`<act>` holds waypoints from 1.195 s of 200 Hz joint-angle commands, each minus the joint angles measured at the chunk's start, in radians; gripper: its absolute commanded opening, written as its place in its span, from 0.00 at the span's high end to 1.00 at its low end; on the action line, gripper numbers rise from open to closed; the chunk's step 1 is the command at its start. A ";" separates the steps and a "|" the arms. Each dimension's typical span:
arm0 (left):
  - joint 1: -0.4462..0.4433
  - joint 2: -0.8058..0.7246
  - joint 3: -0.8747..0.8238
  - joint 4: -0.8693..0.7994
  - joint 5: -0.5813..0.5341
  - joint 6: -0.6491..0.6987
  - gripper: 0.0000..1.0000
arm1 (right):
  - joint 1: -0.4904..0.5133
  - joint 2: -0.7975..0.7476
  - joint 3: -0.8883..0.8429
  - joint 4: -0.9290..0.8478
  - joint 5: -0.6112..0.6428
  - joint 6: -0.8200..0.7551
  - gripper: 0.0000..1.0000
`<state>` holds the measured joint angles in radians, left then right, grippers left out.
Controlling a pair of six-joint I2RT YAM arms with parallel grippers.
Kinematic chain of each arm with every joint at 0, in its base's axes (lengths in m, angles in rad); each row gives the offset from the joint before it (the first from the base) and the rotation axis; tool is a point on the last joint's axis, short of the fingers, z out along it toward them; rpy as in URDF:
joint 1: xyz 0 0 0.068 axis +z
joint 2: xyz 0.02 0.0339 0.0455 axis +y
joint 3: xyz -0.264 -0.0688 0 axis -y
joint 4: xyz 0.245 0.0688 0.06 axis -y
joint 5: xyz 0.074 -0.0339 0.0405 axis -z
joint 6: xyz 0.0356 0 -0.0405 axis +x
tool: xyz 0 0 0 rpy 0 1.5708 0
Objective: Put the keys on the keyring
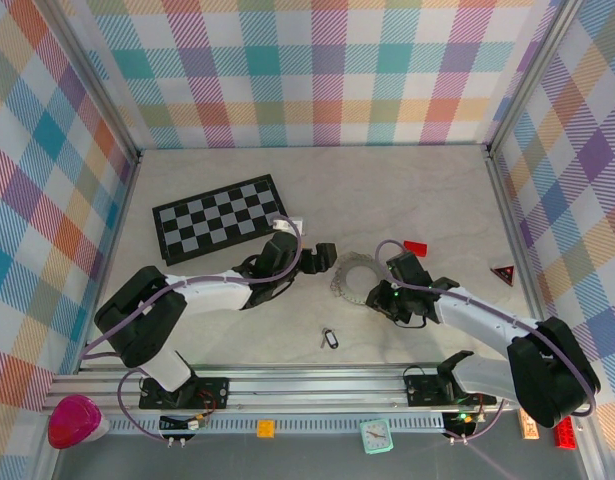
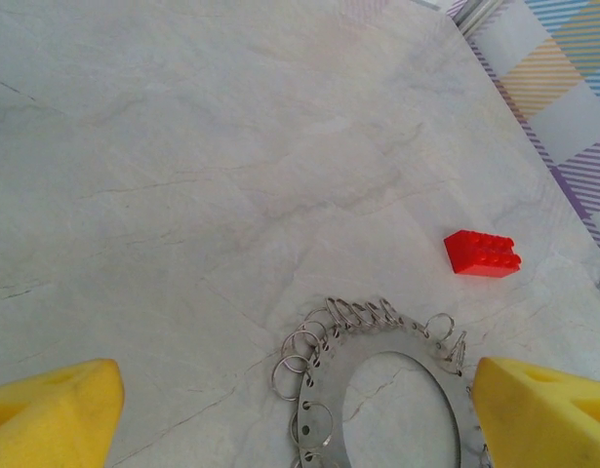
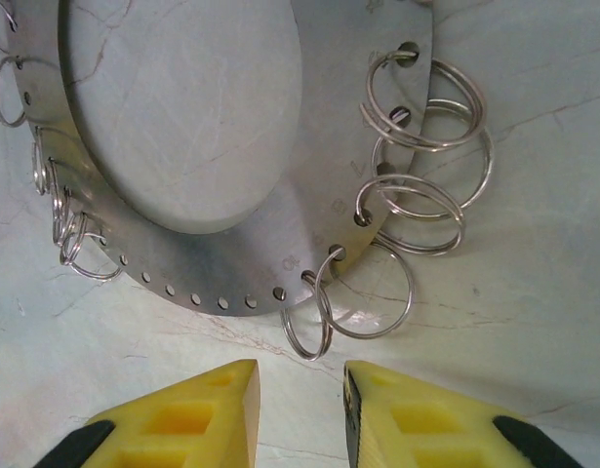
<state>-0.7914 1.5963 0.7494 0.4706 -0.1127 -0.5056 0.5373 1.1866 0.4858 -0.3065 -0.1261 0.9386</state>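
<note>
**While the ring lies flat, both grippers frame it empty**

As your right gripper (image 3: 300, 409) sits low over the table (image 3: 534, 322), its yellow fingers (image 3: 197, 419) stand a narrow gap apart with nothing between them. They are lined up on one small wire split ring (image 3: 307, 327) just ahead of the tips, which reads as a set-up to pinch or steady that loop. Directly beyond it lies the keyring (image 3: 212, 263), a flat silvery metal band with punched holes. It rests on the table so its loops fan outward within reach.

Your left gripper (image 2: 298, 400) faces it from the opposite side, jaws spread wide and empty. The band's near arc lies ahead between its fingers, probably so you can brace it. Farther past that hand sits a red plastic building brick (image 2: 482, 253), apart from the ring.

Back towards the arm bases, well apart from both hands, a small black-headed metal key (image 1: 329, 339) lies unheld on the table. Threading has not begun, I judge.
</note>
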 commanded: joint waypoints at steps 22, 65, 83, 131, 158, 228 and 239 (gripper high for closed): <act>-0.016 -0.001 0.027 0.018 0.002 -0.012 0.09 | 0.006 0.031 0.000 0.018 0.008 -0.003 0.70; -0.019 -0.007 0.028 0.011 0.002 -0.016 0.09 | 0.006 0.048 -0.001 0.040 0.011 -0.009 0.73; -0.025 -0.010 0.027 0.007 -0.003 -0.016 0.09 | 0.006 0.051 0.002 0.045 0.016 -0.013 0.75; -0.028 -0.018 0.021 0.007 -0.012 -0.012 0.09 | 0.006 0.053 0.008 0.043 0.035 -0.017 0.80; -0.031 -0.016 0.022 0.007 -0.012 -0.013 0.09 | 0.006 0.056 0.010 0.048 0.036 -0.020 0.83; -0.034 -0.012 0.024 0.008 -0.013 -0.012 0.09 | 0.005 0.066 0.030 0.043 0.041 -0.037 0.83; -0.034 -0.012 0.022 0.008 -0.012 -0.012 0.09 | 0.005 0.070 0.032 0.046 0.043 -0.037 0.83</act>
<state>-0.8047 1.5963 0.7506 0.4709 -0.1162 -0.5091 0.5373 1.2434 0.4873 -0.2695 -0.1036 0.9195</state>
